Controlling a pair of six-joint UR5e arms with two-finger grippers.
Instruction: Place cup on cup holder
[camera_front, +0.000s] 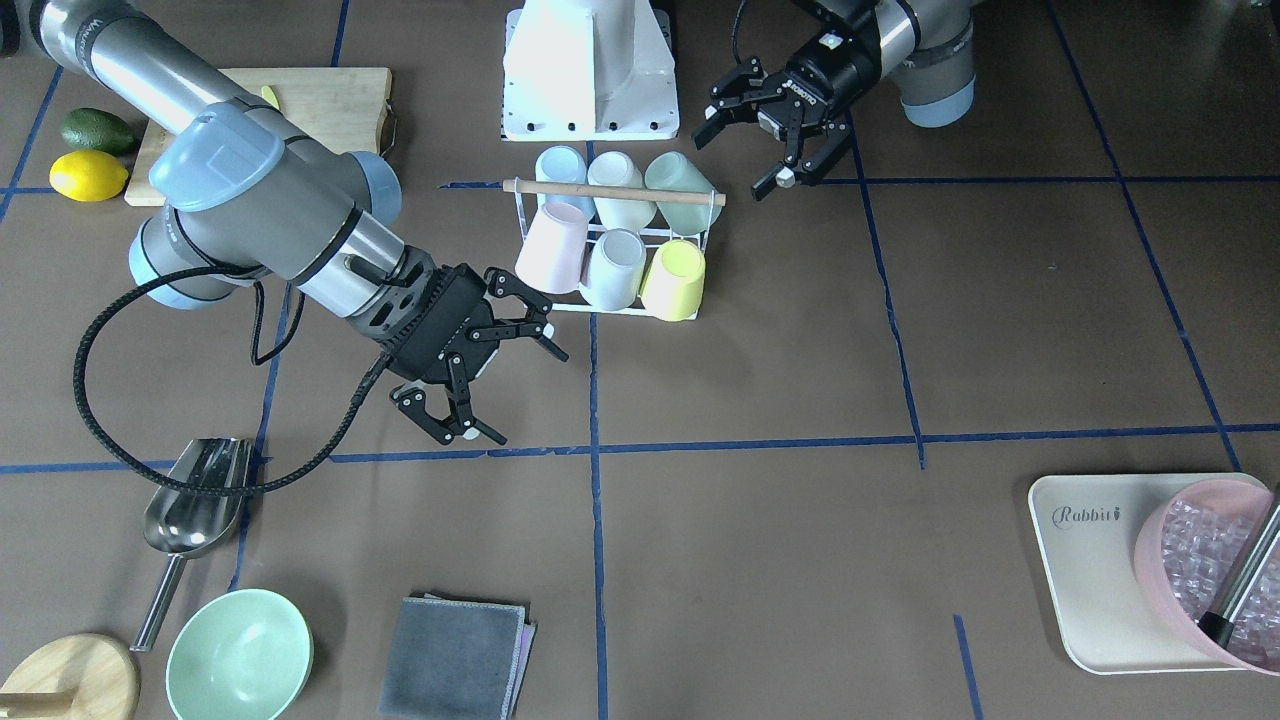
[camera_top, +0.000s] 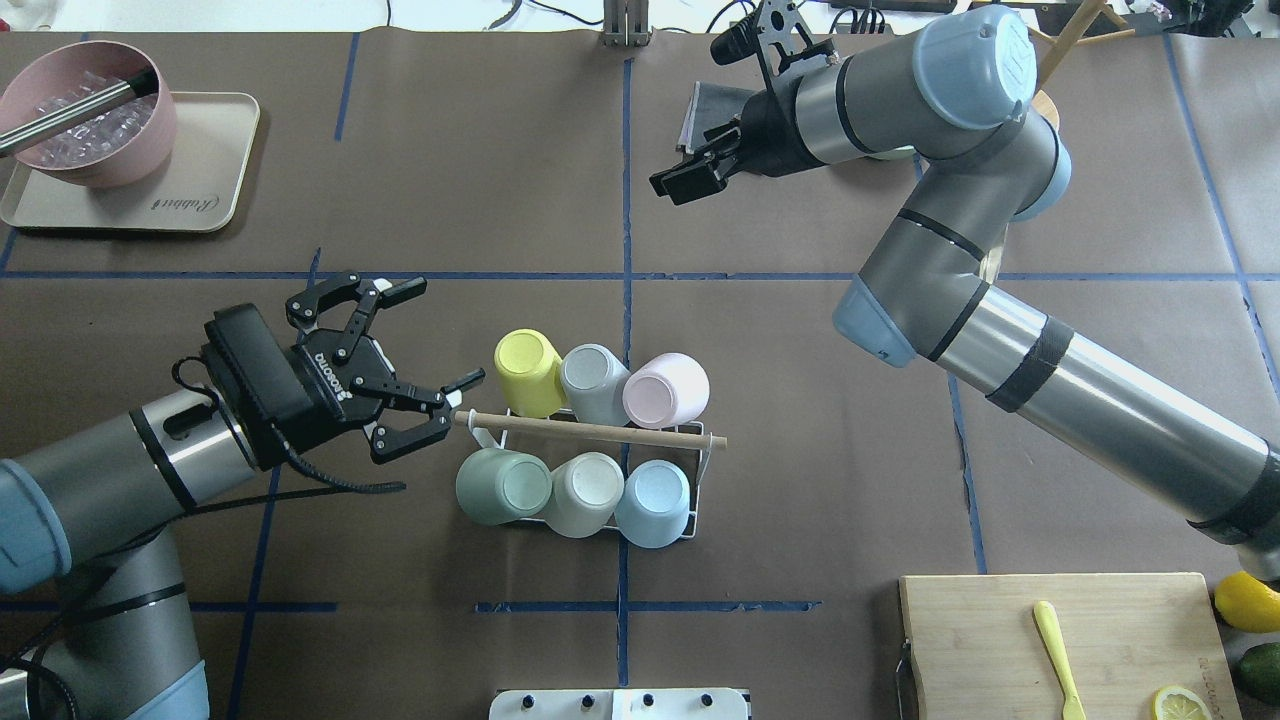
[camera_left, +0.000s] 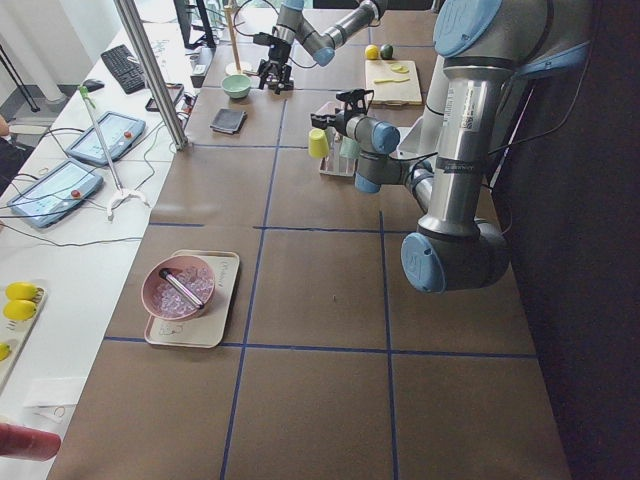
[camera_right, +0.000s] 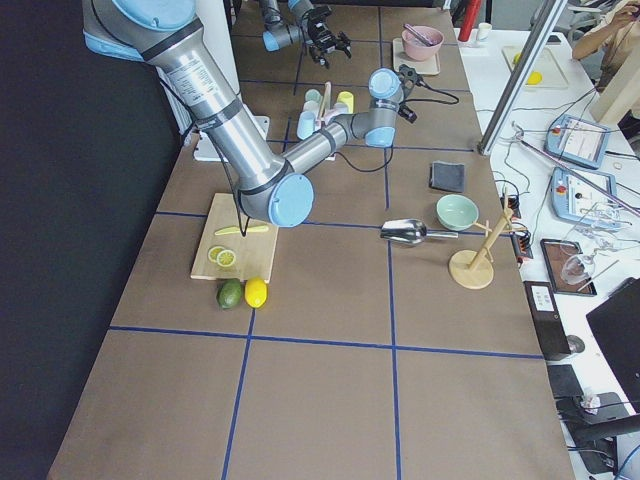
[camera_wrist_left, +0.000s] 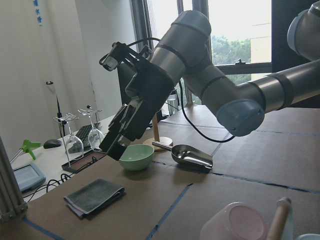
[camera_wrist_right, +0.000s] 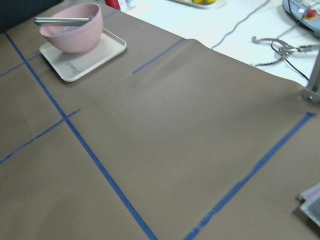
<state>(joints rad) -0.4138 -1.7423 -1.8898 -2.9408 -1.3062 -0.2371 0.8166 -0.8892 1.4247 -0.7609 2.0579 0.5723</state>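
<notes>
Silver arms (camera_front: 140, 60), blue caps (camera_front: 215, 160), black left pincer (camera_top: 435, 335), right pincer (camera_front: 525, 395), braided cable (camera_front: 90, 400)

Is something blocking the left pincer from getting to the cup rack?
No, nothing visible is in the way. The open left pincer hangs empty, close beside one end of the cup holder, and nothing shows in the gap between them.

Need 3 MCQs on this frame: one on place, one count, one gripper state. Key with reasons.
1. Relative to the cup holder, the left gripper is: A) beside one end of it B) directly over its middle C) on the far side of the table from it.
2. How many cups are on it? A) four B) five C) six.
3. The jaws of the right gripper are: A) open, empty B) shut on a cup C) shut, empty.
Key: 1 A, it is next to the handle's tip in the overhead view; 2 C, two rows of three; 3 A, the jaws are spread with nothing between them.
</notes>
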